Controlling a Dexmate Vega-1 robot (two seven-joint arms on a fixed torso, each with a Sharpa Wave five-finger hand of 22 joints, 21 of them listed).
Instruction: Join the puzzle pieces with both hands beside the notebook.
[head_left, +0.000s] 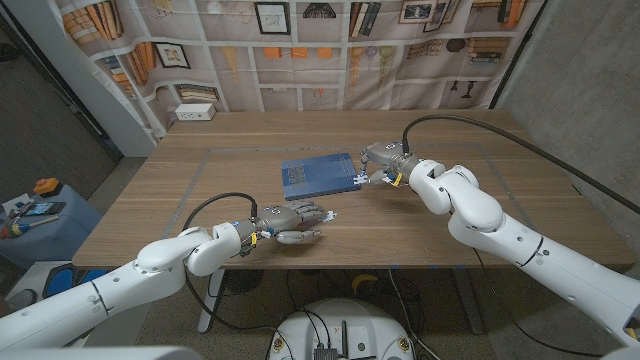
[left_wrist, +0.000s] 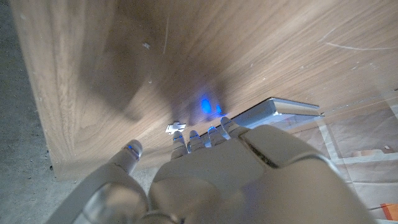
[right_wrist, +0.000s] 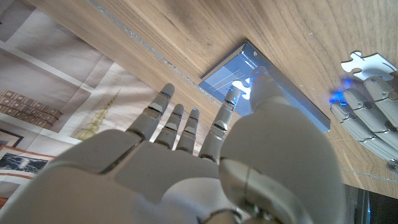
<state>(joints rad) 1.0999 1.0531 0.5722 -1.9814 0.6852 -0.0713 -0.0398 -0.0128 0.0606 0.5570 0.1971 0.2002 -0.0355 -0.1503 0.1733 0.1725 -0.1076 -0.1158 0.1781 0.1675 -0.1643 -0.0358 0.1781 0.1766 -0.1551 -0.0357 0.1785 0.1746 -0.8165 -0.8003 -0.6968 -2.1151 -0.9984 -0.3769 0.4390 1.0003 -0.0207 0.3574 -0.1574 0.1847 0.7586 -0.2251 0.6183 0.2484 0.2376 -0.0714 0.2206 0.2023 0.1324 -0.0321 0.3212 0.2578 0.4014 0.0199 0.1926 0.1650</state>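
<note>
Robot hand on the right (right_wrist: 205, 162) pinches a second white cardboard puzzle piece (right_wrist: 244, 89) between thumb and fingertip, right over the blue hardcover notebook (head_left: 315, 175), at its edge. Left robot hand (head_left: 295, 222) sits open, fingers spread, just in front of that notebook, with a white flat cardboard puzzle piece (right_wrist: 367, 62) at its fingertips on the wooden table (head_left: 200, 190). These look feather-light, thin and stiff, likely to skid; pinch the edges, clear of the tabs.
</note>
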